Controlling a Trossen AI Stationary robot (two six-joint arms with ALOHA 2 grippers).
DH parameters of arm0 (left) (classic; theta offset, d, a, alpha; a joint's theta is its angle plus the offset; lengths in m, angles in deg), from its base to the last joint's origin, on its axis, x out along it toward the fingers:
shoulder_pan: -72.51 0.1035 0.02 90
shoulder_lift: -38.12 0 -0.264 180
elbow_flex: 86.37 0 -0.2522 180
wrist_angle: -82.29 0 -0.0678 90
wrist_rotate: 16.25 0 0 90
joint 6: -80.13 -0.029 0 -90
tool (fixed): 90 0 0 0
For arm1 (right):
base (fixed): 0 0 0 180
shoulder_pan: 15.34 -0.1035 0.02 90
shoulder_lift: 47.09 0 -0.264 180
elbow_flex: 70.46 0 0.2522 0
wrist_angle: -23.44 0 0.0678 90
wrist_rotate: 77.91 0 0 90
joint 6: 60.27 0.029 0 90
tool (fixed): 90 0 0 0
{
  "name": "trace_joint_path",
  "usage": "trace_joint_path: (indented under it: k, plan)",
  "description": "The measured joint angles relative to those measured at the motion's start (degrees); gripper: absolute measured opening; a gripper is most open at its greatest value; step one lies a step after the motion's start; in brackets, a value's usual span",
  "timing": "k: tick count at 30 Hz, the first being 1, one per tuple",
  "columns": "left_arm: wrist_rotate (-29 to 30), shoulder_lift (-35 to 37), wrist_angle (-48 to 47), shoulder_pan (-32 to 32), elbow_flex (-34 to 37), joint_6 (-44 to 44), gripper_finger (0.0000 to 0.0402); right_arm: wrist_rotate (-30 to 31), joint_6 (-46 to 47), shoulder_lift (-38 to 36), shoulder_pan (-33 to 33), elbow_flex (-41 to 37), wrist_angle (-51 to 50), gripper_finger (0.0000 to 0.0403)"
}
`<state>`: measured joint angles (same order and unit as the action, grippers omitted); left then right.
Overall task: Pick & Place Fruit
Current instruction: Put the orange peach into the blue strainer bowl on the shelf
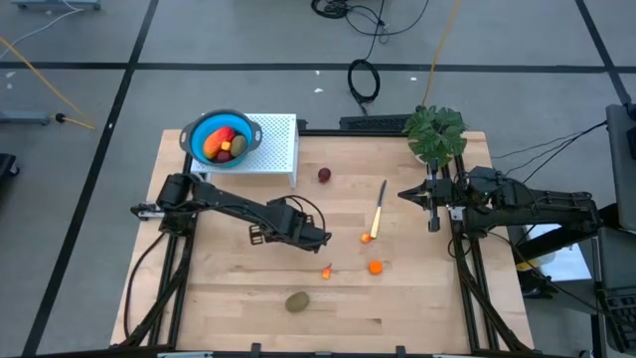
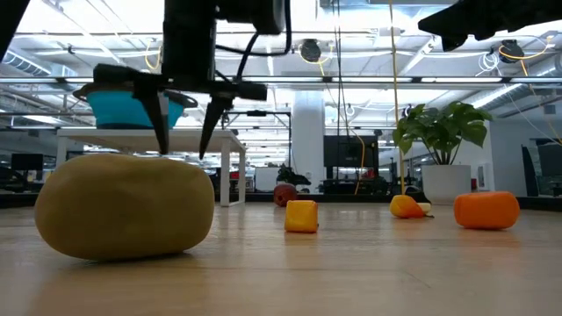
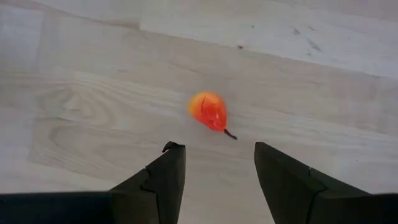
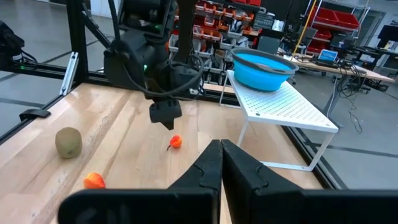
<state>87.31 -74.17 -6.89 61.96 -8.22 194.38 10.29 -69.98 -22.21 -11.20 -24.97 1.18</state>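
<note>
Overhead, the left gripper (image 1: 325, 239) hangs open to the left of a small orange-red fruit piece (image 3: 208, 111); the right gripper (image 1: 433, 221) waits closed.

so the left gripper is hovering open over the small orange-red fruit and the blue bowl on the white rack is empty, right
Not quite: the blue bowl on the white rack already holds fruit, as the high view shows. The left gripper does hover open, but to the left of the small orange-red fruit.
</note>
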Motion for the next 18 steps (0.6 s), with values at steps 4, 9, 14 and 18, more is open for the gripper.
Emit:
trace_joint_path:
  k: [4,9,14,18]
  plan:
    - [-0.15,-0.02,1.33,0.87,2.91,0.74,0.0191,0.00,0.00,0.00,0.00,0.00,0.01,0.0000]
    - [-0.02,-0.09,3.19,1.79,5.14,2.91,0.0191,0.00,0.00,-0.02,0.00,0.00,0.05,0.0000]
    - [0.08,-0.08,5.82,2.48,6.96,1.89,0.0191,0.00,0.00,-0.02,0.00,0.00,0.07,0.0000]
    - [-0.70,-0.11,10.82,2.93,9.55,1.75,0.0191,0.00,0.01,-0.02,0.00,0.00,0.07,0.0000]
